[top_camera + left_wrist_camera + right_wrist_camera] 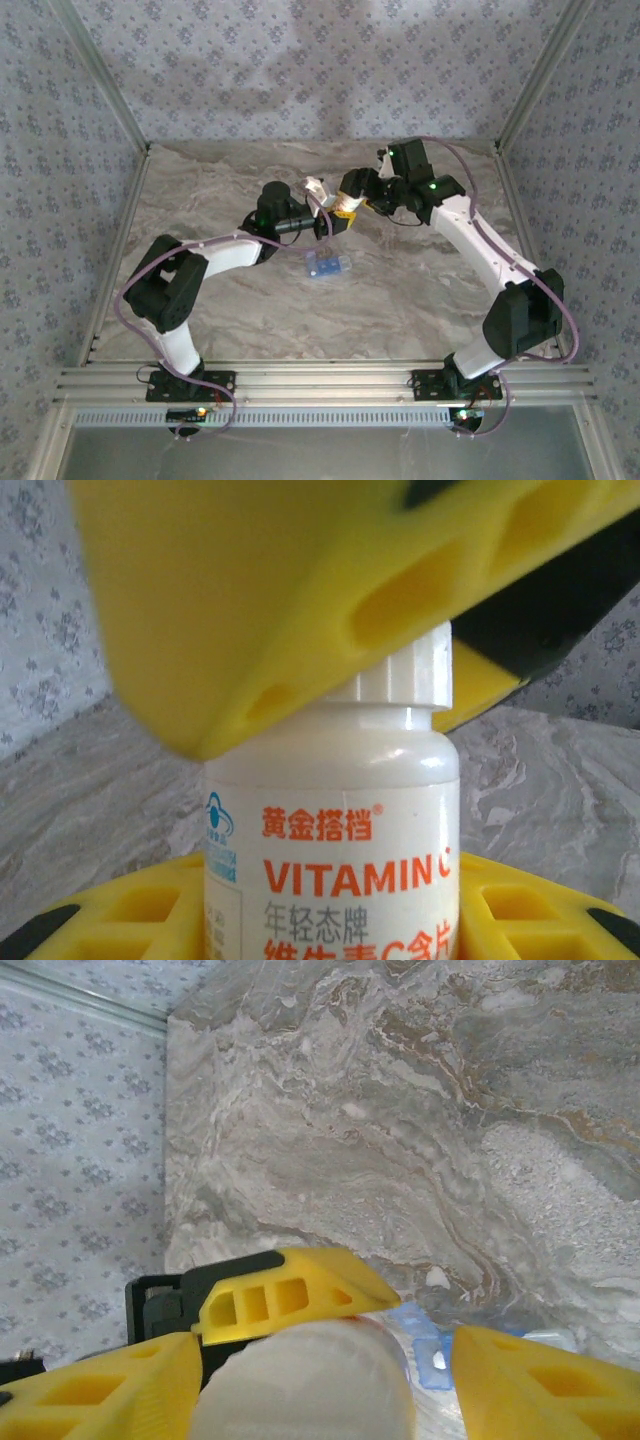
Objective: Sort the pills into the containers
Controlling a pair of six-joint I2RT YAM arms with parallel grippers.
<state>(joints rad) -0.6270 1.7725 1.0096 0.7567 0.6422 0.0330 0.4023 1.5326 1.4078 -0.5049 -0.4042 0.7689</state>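
Cap (405, 675) needs turning: left pincer (330, 915) grasps the bottle (330, 820), right pincer (330, 1390) stands released around its top. Clench squarely before twisting, I'd say. Pill box (327, 266) lies on the table (400, 310) below both.

White bottle (330, 810) (orange lettering), blue pill box (327, 265), grey-veined marble table (400, 300).

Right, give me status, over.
Left gripper shut on bottle. Right gripper open around cap. Pill box on table, apart. Nothing blocking.
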